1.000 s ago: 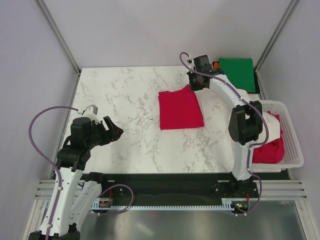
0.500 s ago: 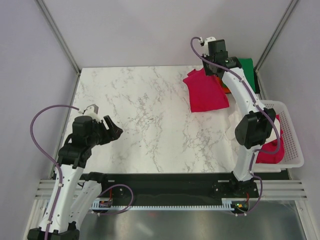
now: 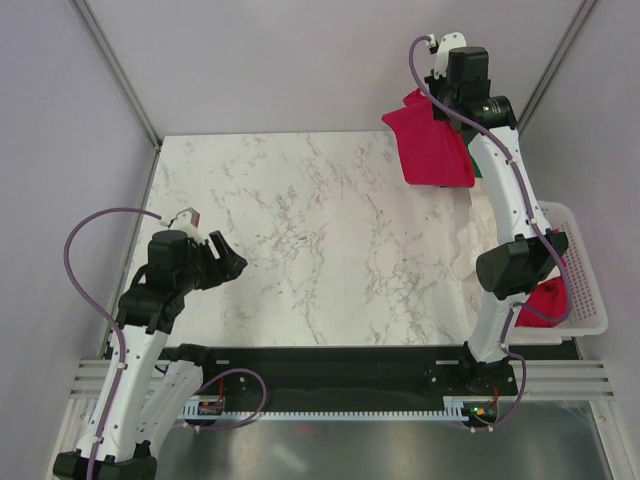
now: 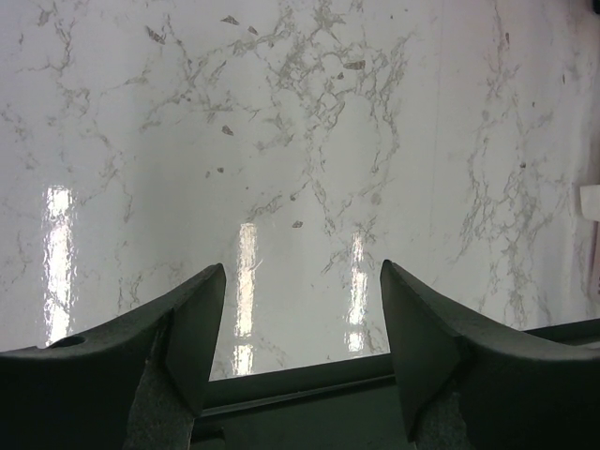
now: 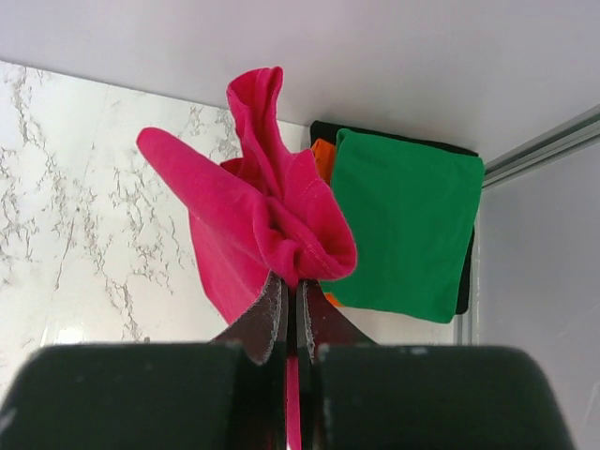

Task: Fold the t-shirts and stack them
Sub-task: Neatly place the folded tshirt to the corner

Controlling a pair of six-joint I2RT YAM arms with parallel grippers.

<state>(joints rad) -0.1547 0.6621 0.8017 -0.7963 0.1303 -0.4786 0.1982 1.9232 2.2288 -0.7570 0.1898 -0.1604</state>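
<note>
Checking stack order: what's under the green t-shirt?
Under the green t-shirt, slivers of an orange t-shirt and a dark layer peek out; the rest of both is covered.

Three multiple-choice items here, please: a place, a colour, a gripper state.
1. Where does the green shirt lie? A) far right corner of the table B) middle of the table C) near left corner
2. What colour is the shirt in the right gripper? A) white B) red C) orange
3. The left gripper is: A) open, holding nothing B) shut on cloth C) shut, empty
Key: A, it lies in that far corner; B, the red shirt is pinched there; A, its fingers stand apart over bare table.
</note>
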